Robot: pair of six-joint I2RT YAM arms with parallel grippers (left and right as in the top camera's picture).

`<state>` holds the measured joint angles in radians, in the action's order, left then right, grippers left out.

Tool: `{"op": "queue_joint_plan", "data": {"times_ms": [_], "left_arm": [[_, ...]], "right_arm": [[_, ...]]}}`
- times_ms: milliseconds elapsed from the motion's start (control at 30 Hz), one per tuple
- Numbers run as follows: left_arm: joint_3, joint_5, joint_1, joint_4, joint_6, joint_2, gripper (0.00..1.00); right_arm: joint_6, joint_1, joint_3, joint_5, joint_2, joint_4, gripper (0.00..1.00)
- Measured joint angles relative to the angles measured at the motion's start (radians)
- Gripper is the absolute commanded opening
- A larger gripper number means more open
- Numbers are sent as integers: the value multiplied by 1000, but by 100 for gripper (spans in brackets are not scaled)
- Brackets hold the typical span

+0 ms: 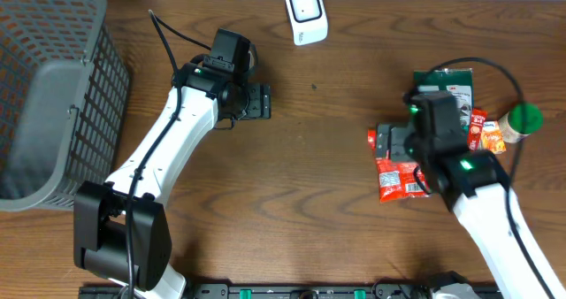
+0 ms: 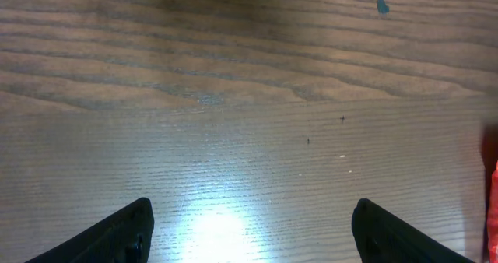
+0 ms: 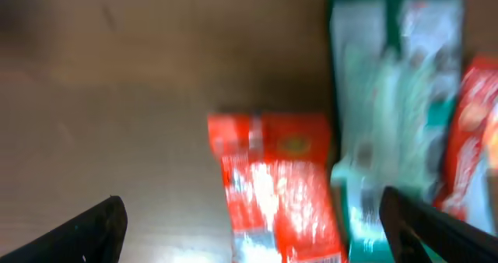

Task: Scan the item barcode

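Red packet [image 3: 276,177] — centred beneath right pincer [image 3: 264,236], jaws wide

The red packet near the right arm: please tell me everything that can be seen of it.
The red packet is a flat, glossy pouch, plastic foil by its shine, with pale print too blurred to read. It lies flat on the wooden table, unopened as far as can be seen. From above, the right arm covers part of it. The right gripper hangs open over it and does not hold it. One side appears to touch a green packet. A barcode shows.
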<state>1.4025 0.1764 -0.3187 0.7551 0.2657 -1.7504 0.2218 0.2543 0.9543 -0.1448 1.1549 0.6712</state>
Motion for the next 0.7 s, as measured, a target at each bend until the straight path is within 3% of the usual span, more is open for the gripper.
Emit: {"op": "queue_joint_plan", "data": {"times_ms": [200, 400, 700], "left_arm": [[0, 0, 0, 0, 0, 0, 81], [0, -1, 0, 0, 0, 0, 81], [0, 0, 0, 0, 0, 0, 81]], "right_arm": [[-45, 0, 0, -24, -225, -182, 99], [-77, -50, -23, -20, -473, -230, 99], [-90, -208, -338, 43, -911, -314, 99]]}}
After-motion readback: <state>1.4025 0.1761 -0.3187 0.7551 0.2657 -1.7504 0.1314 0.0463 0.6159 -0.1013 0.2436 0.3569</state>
